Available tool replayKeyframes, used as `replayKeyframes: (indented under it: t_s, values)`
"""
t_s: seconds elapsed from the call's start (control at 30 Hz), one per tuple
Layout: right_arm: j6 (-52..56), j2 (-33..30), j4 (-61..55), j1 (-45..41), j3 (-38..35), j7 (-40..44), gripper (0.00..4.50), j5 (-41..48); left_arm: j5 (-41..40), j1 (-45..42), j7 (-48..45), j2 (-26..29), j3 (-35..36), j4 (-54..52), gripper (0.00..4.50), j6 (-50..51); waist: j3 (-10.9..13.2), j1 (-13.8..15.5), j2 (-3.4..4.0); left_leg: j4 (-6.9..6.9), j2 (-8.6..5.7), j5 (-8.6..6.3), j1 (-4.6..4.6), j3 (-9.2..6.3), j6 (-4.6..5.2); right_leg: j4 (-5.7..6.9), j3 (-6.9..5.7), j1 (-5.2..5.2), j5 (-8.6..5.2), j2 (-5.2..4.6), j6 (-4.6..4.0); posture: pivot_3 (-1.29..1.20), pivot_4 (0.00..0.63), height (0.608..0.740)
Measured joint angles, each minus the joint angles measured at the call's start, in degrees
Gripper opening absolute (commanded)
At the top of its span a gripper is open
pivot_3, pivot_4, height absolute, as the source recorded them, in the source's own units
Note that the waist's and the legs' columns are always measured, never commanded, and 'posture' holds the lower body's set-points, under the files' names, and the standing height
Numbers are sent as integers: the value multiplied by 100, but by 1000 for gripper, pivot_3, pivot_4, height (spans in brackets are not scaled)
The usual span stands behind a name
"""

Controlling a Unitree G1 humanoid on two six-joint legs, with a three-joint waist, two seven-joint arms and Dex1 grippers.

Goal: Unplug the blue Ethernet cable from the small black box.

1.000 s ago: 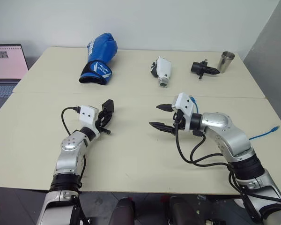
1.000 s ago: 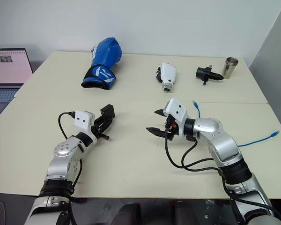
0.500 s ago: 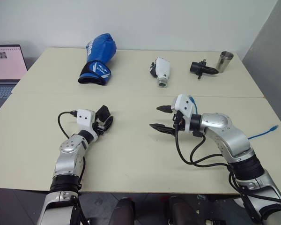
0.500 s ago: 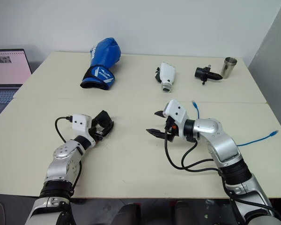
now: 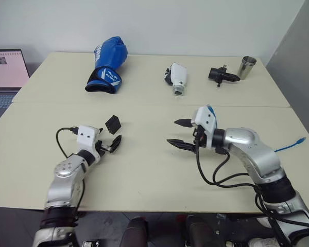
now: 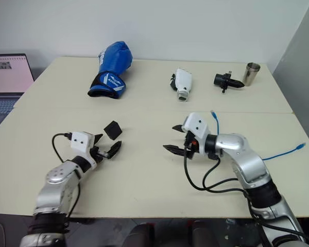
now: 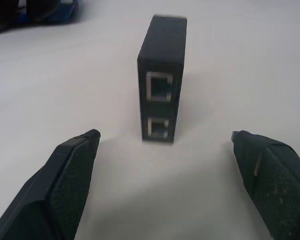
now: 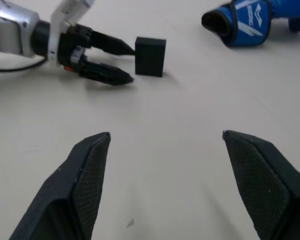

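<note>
Nearest the robot, the left gripper (image 5: 110, 144) is seen low over the cream table (image 5: 144, 170) with its jaws spread wide and nothing between them. Just beyond its fingertips, at about 12 o'clock from it, the small black box (image 5: 113, 124) stands on edge on the table, apart from both fingers. In the left wrist view the small black box's narrow face is turned toward the pincer, its long axis upright, and two stacked ports are shown, both empty.

The right gripper (image 5: 179, 133) is held at about 3 o'clock from the box, well apart from it, its jaws likewise spread and empty, pointing across toward the left arm. The left arm is judged plainly the nearer to the box.

The blue Ethernet cable (image 5: 290, 147) lies at the right side of the table, at 3 o'clock from the right arm, with a plug end near the table's right edge; another short blue stretch appears just behind the right gripper's white housing. No part of it reaches the box, so the unplugging is judged complete, with the box already set down.

Farther off, along the table's far half, a blue boxing glove (image 5: 107, 64) is seen at 11 o'clock, then a white device (image 5: 178, 78), a black cylindrical gadget (image 5: 222, 75) and a metal cup (image 5: 247, 67) toward 1 o'clock. A laptop (image 5: 7, 72) sits on a neighbouring surface at 10 o'clock, before a plain white wall.
</note>
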Motion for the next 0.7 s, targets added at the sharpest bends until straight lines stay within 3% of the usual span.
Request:
replayKeyframes:
  t_s: [0.3,0.53,0.7]
  values:
    - [163,-1095,-708,1071,-1256,585,3800,793,-357,819,-1453,1448,-114,-1613,4489,818,0,0,6,-6,2,0,19,5,0,1,2,11,0,6,2,0,150,740]
    - [460,-1888,-939,1089,-2055,1025,3800,1454,-803,251,-2135,1970,184,-1512,4489,986,0,-3,5,-7,5,0,32,7,1,-1,3,22,0,12,3,0,150,740]
    - [600,-2042,-942,1062,-2150,1027,3800,1645,-971,-129,-2434,2163,272,-1306,4489,1087,0,-9,5,-7,3,-1,31,10,1,-2,5,22,0,11,3,0,150,740]
